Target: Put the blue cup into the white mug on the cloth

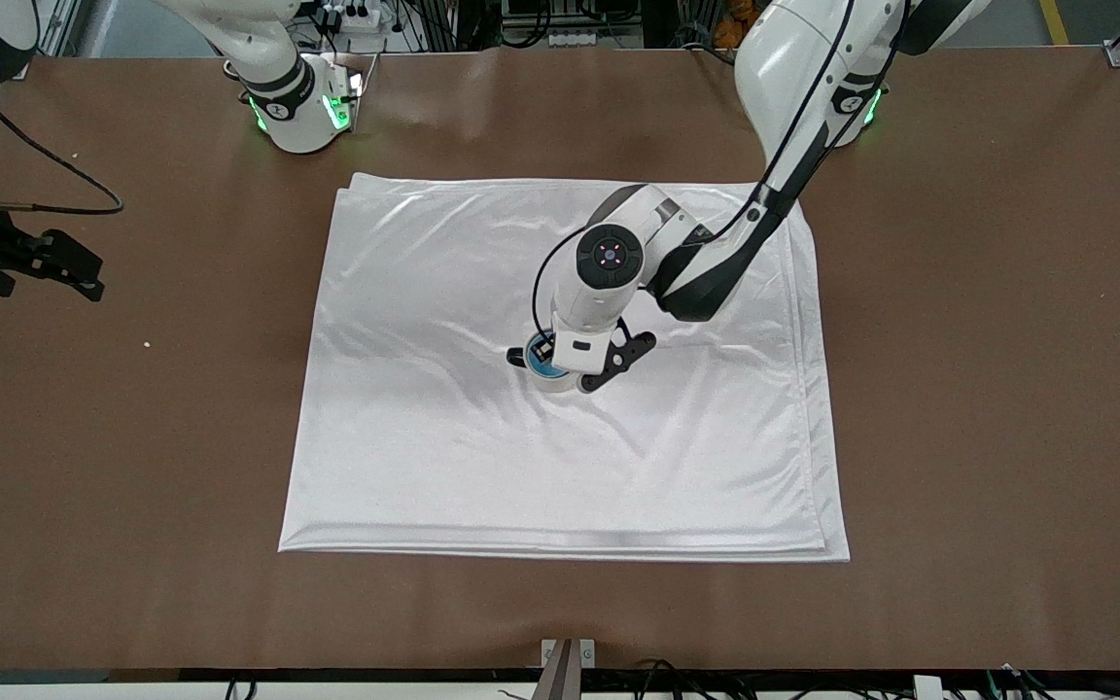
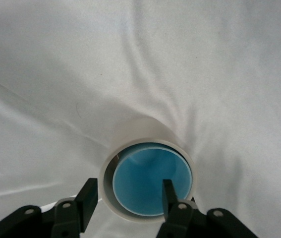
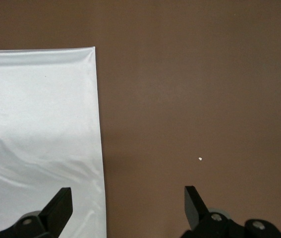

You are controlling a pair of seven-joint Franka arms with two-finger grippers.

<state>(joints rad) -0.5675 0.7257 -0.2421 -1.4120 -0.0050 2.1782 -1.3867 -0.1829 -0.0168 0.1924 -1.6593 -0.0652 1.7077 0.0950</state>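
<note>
The white cloth (image 1: 443, 457) lies spread in the middle of the table. The white mug (image 1: 554, 382) stands upright on it near its middle, and the blue cup (image 1: 542, 366) sits inside the mug. In the left wrist view the blue cup (image 2: 152, 181) fills the white mug (image 2: 140, 134), and the mug's handle is hidden. My left gripper (image 1: 572, 364) hangs just over them, open (image 2: 128, 198), with one finger outside the mug's wall and the other over the cup's inside. My right gripper (image 3: 126, 206) is open and empty, and waits in the air at the right arm's end of the table (image 1: 79, 277).
Brown tabletop (image 1: 988, 389) surrounds the cloth. The right wrist view shows a corner of the cloth (image 3: 36, 124) and bare table (image 3: 204, 99) with a small white speck (image 3: 200, 159). The arms' bases (image 1: 302, 112) stand at the table's edge farthest from the front camera.
</note>
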